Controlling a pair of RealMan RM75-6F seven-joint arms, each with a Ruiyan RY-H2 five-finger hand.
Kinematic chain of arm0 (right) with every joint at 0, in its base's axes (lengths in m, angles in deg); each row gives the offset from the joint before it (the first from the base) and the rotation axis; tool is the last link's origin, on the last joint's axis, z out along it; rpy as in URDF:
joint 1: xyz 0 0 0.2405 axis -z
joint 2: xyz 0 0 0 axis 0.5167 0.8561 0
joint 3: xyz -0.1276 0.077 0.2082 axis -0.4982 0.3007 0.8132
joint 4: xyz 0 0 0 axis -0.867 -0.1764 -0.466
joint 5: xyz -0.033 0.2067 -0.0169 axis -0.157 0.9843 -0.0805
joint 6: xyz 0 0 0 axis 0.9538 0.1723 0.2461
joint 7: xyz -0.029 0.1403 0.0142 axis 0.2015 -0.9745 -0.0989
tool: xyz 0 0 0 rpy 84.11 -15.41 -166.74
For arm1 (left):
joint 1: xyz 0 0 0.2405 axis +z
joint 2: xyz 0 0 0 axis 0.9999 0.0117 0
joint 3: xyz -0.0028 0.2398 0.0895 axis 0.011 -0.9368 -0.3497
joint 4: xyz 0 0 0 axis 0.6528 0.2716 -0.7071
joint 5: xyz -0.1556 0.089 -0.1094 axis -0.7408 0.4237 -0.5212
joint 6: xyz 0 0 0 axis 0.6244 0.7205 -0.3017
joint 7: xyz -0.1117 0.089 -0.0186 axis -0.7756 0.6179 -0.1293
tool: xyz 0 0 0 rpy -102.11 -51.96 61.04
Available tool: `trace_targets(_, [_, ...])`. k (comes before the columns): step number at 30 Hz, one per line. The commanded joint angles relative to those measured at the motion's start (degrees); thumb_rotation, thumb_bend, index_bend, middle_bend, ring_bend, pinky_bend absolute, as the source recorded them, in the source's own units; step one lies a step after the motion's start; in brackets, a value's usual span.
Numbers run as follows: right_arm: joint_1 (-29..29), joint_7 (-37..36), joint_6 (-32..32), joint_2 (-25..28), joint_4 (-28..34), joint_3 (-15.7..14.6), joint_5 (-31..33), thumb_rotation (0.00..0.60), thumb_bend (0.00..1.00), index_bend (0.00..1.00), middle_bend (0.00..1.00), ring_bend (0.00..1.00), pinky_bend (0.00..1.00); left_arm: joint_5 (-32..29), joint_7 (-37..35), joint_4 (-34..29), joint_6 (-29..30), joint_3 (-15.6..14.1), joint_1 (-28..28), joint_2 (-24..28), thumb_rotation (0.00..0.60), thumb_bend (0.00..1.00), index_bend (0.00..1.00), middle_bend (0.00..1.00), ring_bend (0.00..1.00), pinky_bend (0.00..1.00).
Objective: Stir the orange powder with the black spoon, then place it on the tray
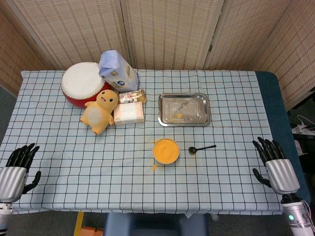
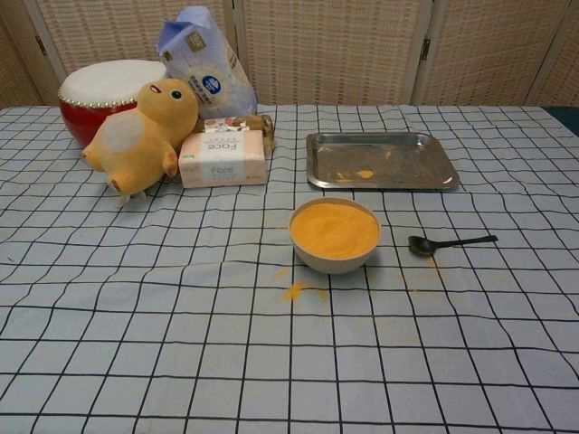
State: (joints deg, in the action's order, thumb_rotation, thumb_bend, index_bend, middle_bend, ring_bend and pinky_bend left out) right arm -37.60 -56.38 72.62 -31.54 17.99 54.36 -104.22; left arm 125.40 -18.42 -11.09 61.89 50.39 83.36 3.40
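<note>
A white bowl of orange powder (image 1: 166,150) (image 2: 334,231) stands near the table's middle. The black spoon (image 1: 201,148) (image 2: 450,242) lies flat on the cloth just right of the bowl, handle pointing right. Behind them sits the steel tray (image 1: 184,109) (image 2: 380,160), with a few orange specks in it. My left hand (image 1: 17,167) hovers over the table's front left edge, fingers spread and holding nothing. My right hand (image 1: 274,164) hovers over the front right edge, likewise spread and holding nothing. Neither hand shows in the chest view.
Some spilled orange powder (image 2: 298,290) lies on the checked cloth in front of the bowl. At the back left are a red drum (image 1: 82,82), a blue-white bag (image 1: 117,71), a yellow plush toy (image 1: 101,110) and a tissue box (image 1: 129,114).
</note>
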Motion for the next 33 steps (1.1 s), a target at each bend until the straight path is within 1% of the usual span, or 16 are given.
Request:
trace_targets(1, [-0.3,0.5,-2.1,0.4,0.1,-0.5,1.0,0.6,0.27,0.0,0.0,0.0,0.0,-0.8,0.6,0.0,-1.5,-0.3,-0.1,-0.2,0.6,0.46,0.0,0.0,0.0,0.09])
trace_targets(6, [-1.1,1.9,-4.0,-0.3,0.4,-0.8,1.2,0.6,0.27,0.0,0.0,0.0,0.0,-1.0,0.8,-1.0,-2.3,-0.5,-0.3,0.3,0.6,0.46,0.0,0.0,0.0,0.09])
trace_targets(9, [-3.5,1.6,-7.7,-0.7,0.5,-0.8,0.7,0.6,0.27,0.0,0.0,0.0,0.0,-0.9,-0.1,-1.3,-1.9,-0.4,-0.2,0.7,0.6,0.46,0.0,0.0,0.0,0.09])
trace_targets(14, [-10.1,1.2,-15.4,-2.8,-0.7,1.3,0.5,0.6,0.27,0.01,0.0,0.0,0.0,-0.5,-1.1,-1.5,-1.7,-0.4,-0.2,1.0,0.6,0.46,0.0,0.0,0.0,0.09])
trace_targets(15, [-11.2,1.5,-16.6,-3.6,-1.3,1.8,0.7,0.6,0.27,0.03,0.0,0.0,0.0,-0.4,-1.2,-1.5,-1.7,-0.5,-0.3,1.1,0.6,0.46,0.0,0.0,0.0,0.09])
trace_targets(17, [-13.7,2.4,-18.9,-5.8,-3.0,3.1,1.2,0.6,0.27,0.11,0.0,0.0,0.0,-0.4,-1.4,-1.4,-2.0,-0.5,-0.4,1.1,0.6,0.46,0.0,0.0,0.0,0.09])
trace_targets(19, [-15.7,3.2,-20.8,-7.8,-4.5,3.9,1.9,0.6,0.27,0.2,0.0,0.0,0.0,-0.5,-1.5,-1.3,-2.4,-0.5,-0.6,1.1,0.6,0.46,0.0,0.0,0.0,0.09])
trace_targets(22, [-18.7,4.2,-24.2,-11.0,-7.2,5.2,3.4,0.6,0.27,0.28,0.0,0.0,0.0,-1.0,-1.9,-1.2,-3.1,-0.7,-0.7,1.4,0.6,0.46,0.0,0.0,0.0,0.09])
trace_targets(26, [-22.2,6.0,-28.4,-14.8,-10.2,5.9,5.5,0.6,0.28,0.31,0.0,0.0,0.0,-1.2,-2.7,-1.6,-3.1,-0.7,-0.5,1.9,0.6,0.46,0.0,0.0,0.0,0.09])
trace_targets(33, [-25.0,7.9,-31.5,-19.4,-15.1,6.3,8.7,0.6,0.28,0.37,0.0,0.0,0.0,-1.5,-3.8,-1.5,-3.3,-0.8,-0.5,2.4,0.6,0.46,0.0,0.0,0.0,0.09])
